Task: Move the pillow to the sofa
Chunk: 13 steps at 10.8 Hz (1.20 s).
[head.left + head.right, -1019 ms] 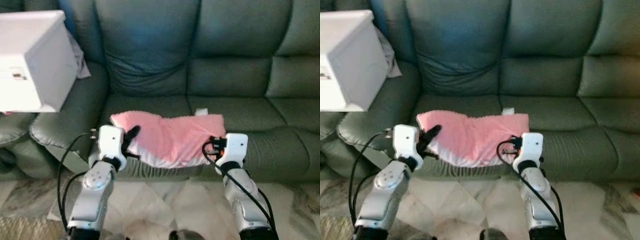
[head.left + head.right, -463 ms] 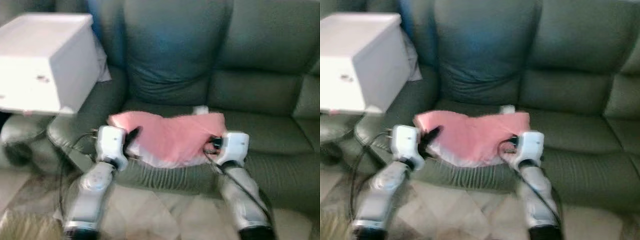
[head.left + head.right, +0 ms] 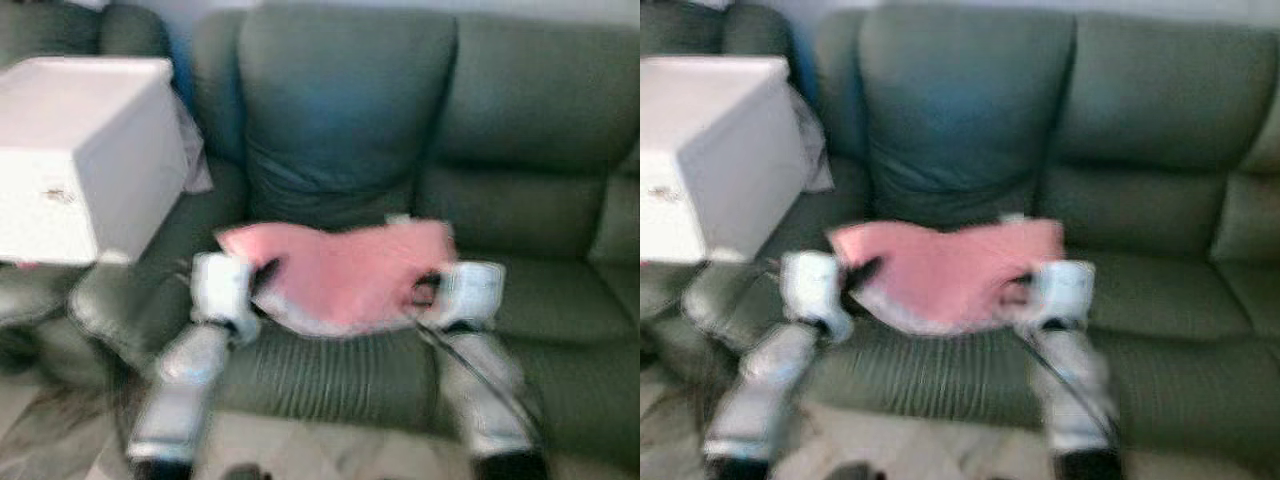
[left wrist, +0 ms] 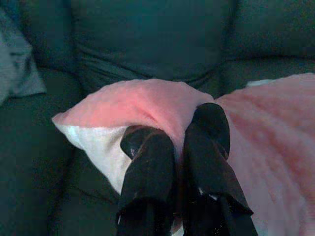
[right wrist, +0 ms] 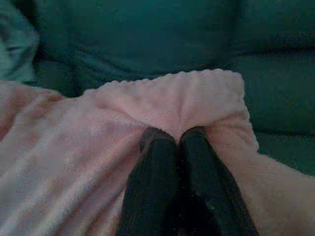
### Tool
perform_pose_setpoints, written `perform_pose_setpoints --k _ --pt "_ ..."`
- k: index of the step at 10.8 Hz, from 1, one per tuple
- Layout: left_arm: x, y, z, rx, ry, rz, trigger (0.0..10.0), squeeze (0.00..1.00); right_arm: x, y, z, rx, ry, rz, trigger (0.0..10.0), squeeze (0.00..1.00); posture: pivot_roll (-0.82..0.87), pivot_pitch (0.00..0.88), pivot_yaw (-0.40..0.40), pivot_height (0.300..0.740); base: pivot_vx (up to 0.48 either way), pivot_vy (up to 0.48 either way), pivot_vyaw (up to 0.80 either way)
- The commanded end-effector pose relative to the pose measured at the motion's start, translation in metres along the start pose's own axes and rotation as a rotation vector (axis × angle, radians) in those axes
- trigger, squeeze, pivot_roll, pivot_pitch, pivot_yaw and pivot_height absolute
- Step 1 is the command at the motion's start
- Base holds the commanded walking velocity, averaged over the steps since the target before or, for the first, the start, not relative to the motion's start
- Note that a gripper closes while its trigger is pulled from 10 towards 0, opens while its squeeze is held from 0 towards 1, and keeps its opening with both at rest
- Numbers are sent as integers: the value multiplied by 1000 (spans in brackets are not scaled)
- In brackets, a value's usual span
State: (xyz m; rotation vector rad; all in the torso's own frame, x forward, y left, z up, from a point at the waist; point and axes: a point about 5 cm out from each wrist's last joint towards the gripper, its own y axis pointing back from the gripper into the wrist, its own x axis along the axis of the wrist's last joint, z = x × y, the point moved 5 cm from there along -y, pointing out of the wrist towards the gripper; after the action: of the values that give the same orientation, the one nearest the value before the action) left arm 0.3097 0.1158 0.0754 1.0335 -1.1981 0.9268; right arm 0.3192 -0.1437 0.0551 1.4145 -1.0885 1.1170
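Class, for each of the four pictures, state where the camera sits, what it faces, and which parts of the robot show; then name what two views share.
Left eye view: on the head, looking down at the sofa, the pillow and a white box; both silver arms show.
Right eye view: beside it, same scene.
Left wrist view: on the left wrist, along the left gripper pinching the pillow's corner.
Right wrist view: on the right wrist, along the right gripper pinching the pillow's edge.
Both wrist views share the pillow and the sofa behind it.

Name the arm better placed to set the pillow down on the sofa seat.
Neither alone: both. The left gripper pinches the pink pillow at one end, the right gripper at the other, above the sofa seat. Lowering together seems best.
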Motion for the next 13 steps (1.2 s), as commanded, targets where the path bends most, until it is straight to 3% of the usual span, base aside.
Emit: perform_pose_setpoints --k 1,5,10,13 --pt "7 -5 15 -42 -7 24 10000 0 6 1 14 -37 16 18 10000 0 -21 0 -1 740 0 0 0" --pt "-7 -9 -6 62 -51 -8 10000 0 4 2 15 -48 7 10 10000 0 -26 0 0 740 0 0 0" --pt "6 -24 -17 84 -71 35 10000 0 7 -4 17 -59 -4 15 10000 0 -27 0 6 740 0 0 0" --pt "-2 -25 -40 126 -148 -12 10000 0 7 -5 21 -101 -27 11 10000 0 -18 0 30 740 0 0 0"
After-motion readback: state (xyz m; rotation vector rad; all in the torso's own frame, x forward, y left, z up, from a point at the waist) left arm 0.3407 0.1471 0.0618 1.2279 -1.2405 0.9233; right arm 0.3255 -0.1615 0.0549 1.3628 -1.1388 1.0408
